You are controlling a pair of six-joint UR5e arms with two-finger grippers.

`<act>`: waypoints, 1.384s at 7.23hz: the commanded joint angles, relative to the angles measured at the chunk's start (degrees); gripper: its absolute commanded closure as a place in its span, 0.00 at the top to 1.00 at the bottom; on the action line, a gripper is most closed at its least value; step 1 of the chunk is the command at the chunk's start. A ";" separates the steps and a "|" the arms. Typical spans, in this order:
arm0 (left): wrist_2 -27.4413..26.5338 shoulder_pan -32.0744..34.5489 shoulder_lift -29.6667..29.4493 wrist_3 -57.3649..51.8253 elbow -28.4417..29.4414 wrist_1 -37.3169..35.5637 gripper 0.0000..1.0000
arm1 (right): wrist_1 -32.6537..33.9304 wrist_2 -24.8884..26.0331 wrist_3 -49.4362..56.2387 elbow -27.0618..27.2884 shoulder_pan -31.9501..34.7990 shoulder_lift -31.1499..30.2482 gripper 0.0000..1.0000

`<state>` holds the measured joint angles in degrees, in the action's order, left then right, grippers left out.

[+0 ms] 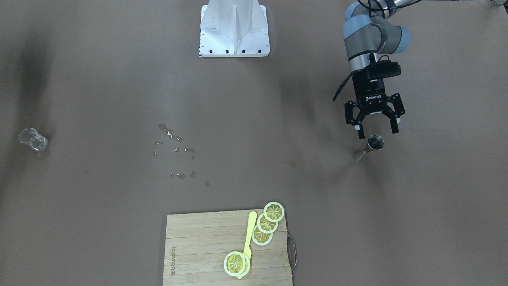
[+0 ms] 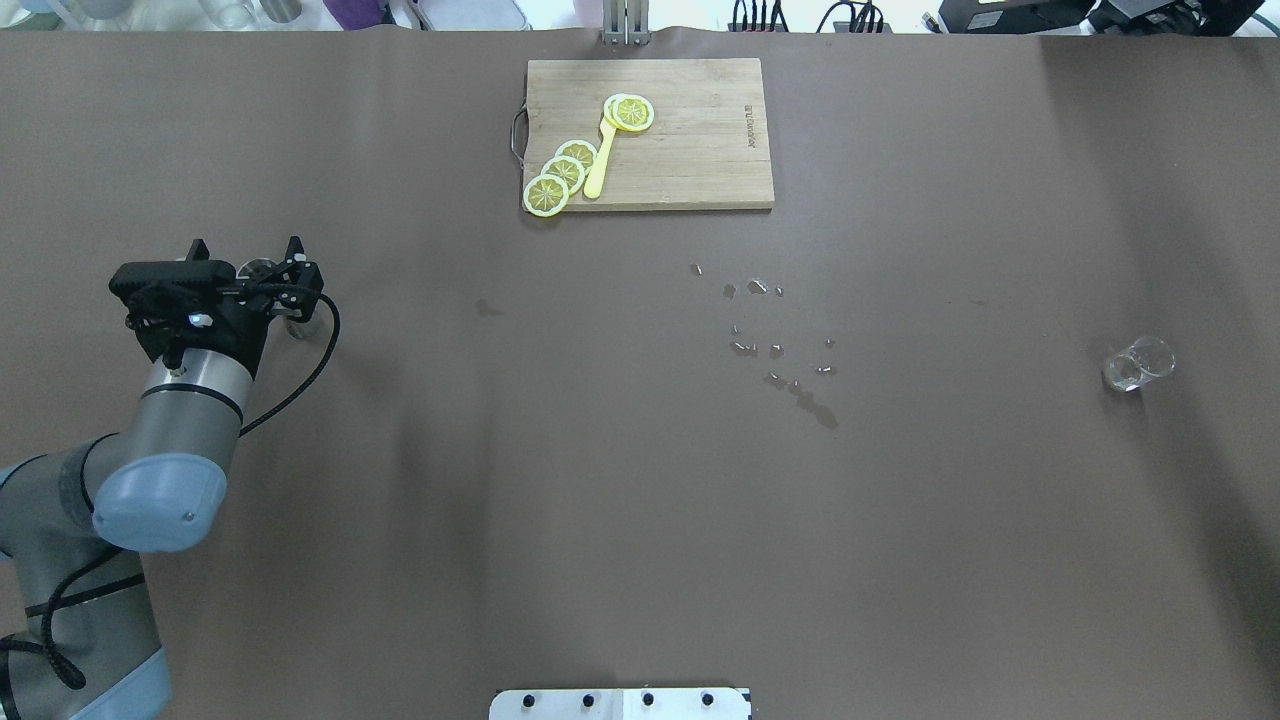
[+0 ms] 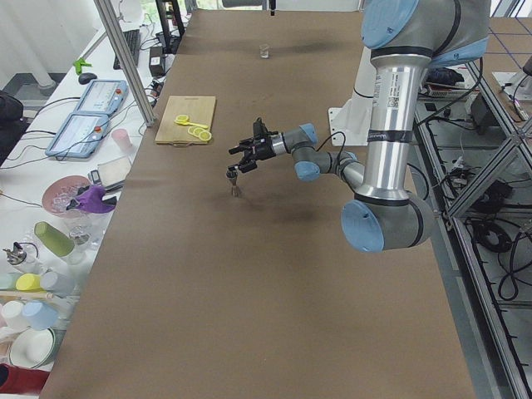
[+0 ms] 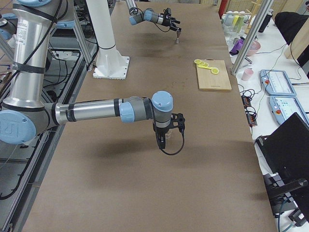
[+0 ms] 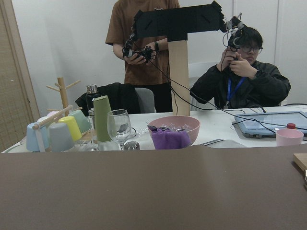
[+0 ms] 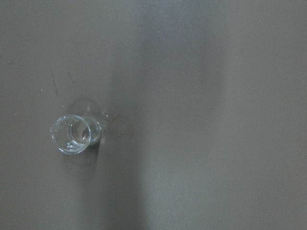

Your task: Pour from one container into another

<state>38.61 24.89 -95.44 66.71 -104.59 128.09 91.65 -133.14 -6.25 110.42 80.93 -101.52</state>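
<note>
clock directions are read on the overhead view, with 12 at the far edge.

the left claw [image 1: 378, 132] hangs over the 9 o'clock side of the table [image 2: 500, 500], pointing mostly sideways, its jaws wide apart. the steel jigger [image 1: 369, 149] stands upright on the table right under it. seen from overhead and from the front, the jigger's top rim sits between the two fingertips and just below them, and neither finger touches it. the left wrist view looks level across the table edge and shows none of it.

the small clear glass [image 2: 1135, 362] stands upright alone at 3 o'clock, well apart from the jigger. the right wrist view looks straight down on it, at 8 o'clock in that frame, its spout pointing away from the frame's centre.

the right claw [image 4: 162, 141] shows only in the two side views, pointing down at the table. i cannot tell whether its jaws are apart or together.

wet drops [image 2: 775, 340] lie scattered a little off centre toward 3 o'clock. a wooden board [image 2: 700, 140] lies at 12 o'clock with four lemon slices [image 2: 565, 172] and a yellow tool [image 2: 600, 165] on it. one slice lies over the tool's far end.
</note>
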 commanded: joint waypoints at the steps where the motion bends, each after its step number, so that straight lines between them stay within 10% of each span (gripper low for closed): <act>1: 10.21 6.20 -3.42 -11.03 -1.76 -0.12 0.97 | 7.48 2.52 12.64 1.56 1.50 -2.08 1.00; 6: 40.87 18.41 -11.61 -26.42 -1.67 -10.47 0.97 | 11.88 4.28 34.23 -6.71 17.92 -2.80 1.00; 10: 69.35 32.74 -13.02 -46.71 -1.15 -25.38 0.98 | 12.06 4.91 34.37 -6.80 17.95 -2.36 1.00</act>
<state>99.87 53.82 -108.28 26.58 -106.02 108.36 103.71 -127.86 28.15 103.51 98.81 -103.94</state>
